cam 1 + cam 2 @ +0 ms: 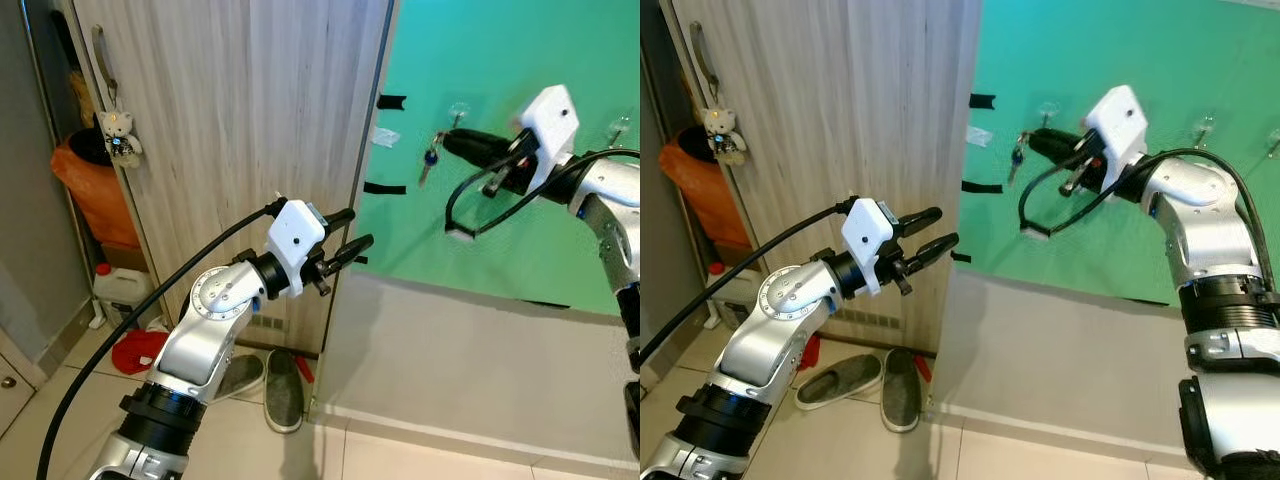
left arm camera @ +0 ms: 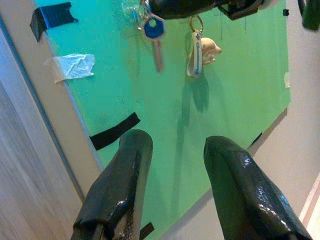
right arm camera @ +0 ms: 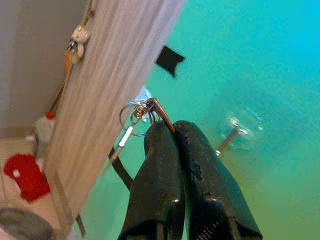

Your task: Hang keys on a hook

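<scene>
green board (image 1: 500,200): fills wall right of wooden door (image 1: 230,120); bare green below the hooks, open room there
door: its edge meets board's left side; black tape strips (image 1: 385,187) along that edge
floor (image 1: 60,420): 2 shoes (image 1: 270,385) by door foot, red item beside
right gripper (image 1: 447,142): raised at board, fingers pressed together on keys' ring, just beside clear hook (image 1: 459,112)
left gripper (image 1: 355,232): mid-air near door edge, 2 fingers apart, holding nothing
keys (image 1: 429,160): hang straight down from right fingertips, long axis vertical, blue-headed key lowest; not on hook
</scene>
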Robot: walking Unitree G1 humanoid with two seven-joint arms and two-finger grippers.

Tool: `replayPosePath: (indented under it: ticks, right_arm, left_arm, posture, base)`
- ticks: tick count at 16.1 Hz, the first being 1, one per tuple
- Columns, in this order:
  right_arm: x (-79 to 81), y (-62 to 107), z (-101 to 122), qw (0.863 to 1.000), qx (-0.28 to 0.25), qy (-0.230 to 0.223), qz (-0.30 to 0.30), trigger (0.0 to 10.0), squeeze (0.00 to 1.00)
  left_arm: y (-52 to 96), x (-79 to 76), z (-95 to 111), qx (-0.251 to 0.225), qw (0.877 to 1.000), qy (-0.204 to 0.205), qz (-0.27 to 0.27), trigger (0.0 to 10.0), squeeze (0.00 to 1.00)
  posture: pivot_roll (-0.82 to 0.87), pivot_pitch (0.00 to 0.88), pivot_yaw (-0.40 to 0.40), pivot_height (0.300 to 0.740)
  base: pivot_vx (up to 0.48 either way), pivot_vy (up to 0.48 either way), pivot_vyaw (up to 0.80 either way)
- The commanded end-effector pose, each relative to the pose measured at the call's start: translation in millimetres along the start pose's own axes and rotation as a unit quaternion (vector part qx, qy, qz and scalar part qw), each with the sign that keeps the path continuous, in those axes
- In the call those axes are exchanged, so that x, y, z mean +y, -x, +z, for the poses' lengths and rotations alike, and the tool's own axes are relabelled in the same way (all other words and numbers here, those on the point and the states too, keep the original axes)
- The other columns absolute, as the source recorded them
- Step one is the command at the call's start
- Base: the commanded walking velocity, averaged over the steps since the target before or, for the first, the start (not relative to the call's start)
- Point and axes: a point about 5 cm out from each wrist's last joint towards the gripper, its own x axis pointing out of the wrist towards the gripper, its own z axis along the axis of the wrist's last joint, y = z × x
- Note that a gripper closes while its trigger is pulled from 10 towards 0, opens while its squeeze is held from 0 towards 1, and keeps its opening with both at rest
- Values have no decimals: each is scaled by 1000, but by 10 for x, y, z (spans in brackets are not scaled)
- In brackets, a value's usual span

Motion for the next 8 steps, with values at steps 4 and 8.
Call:
replayPosePath:
  ticks: [4, 8]
  right_arm:
    - [-112, -5, -14, 995, -29, -84, -34, 0, 0]
    - [-140, -28, -84, 989, -36, -126, -61, 0, 0]
  left_arm:
    - [-15, -64, 30, -3, 1000, -5, -11, 10000, 0]
    - [-18, -68, 29, -4, 1000, -4, -9, 10000, 0]
  posture:
    - [-61, 0, -74, 740]
    - [-60, 0, -75, 740]
  base:
    - [0, 0, 0]
    - [0, 0, 0]
